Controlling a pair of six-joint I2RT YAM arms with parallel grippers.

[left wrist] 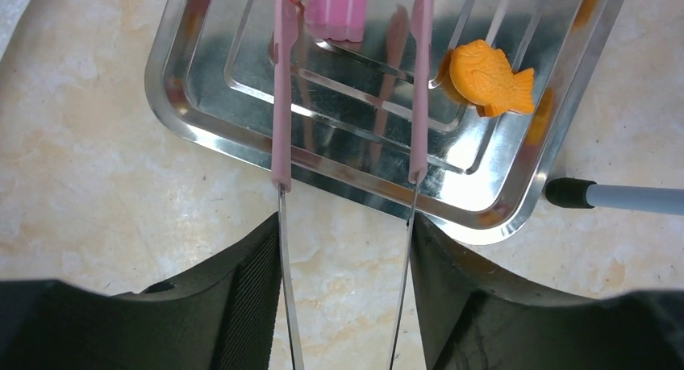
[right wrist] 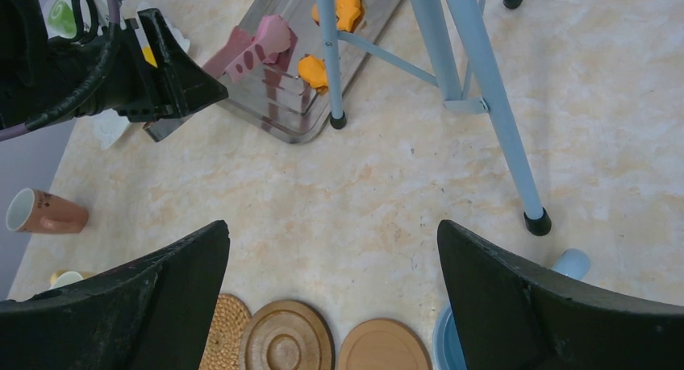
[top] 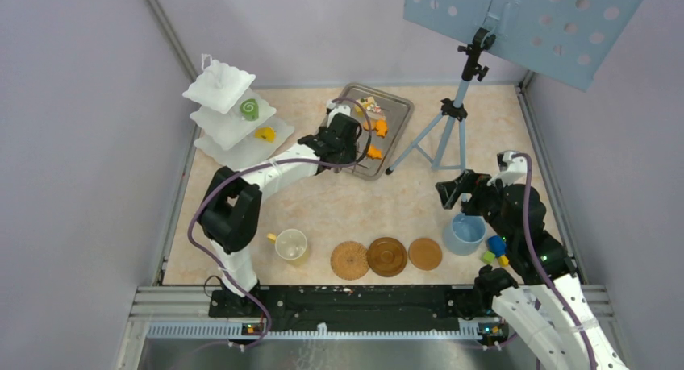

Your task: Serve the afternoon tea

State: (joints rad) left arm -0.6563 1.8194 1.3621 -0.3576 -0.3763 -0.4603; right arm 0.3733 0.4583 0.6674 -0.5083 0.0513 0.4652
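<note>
**Over the metal tray: tongs astride the pink slice**

Toward the tray's left side, the pink slice (left wrist: 335,11) is seen lying on the metal tray (left wrist: 173,96), between the two arms of the pink tongs (left wrist: 280,104). The left tong arm runs along the slice's edge, and the right arm stands apart from it. An orange fish biscuit (left wrist: 488,78) lies just beside the right tong arm, untouched. The tongs are clamped from outside by the left pincer (left wrist: 345,229), whose jaws are held partly apart by the tool's steel arms. This gap at the slice is shown only by the left wrist view.

From above, the white three-tier stand (top: 219,88) is seen to the left of the tray, with a green swirl roll (top: 249,108) on its middle tier and a yellow wedge (top: 264,133) on its lowest. Three brown coasters (top: 387,257) are lined up near the front of the surface (top: 339,209), with a pale cup (top: 290,244) to their left and a blue cup (top: 464,233) to their right. Toy blocks (top: 496,247) lie just beside the blue cup.

The right pincer (right wrist: 332,229) is spread wide and empty beyond the blue cup. A brown cup (right wrist: 44,211) lying on its side is shown by the right wrist view alone. The tripod (top: 452,116) stands between the tray and the right arm.
</note>
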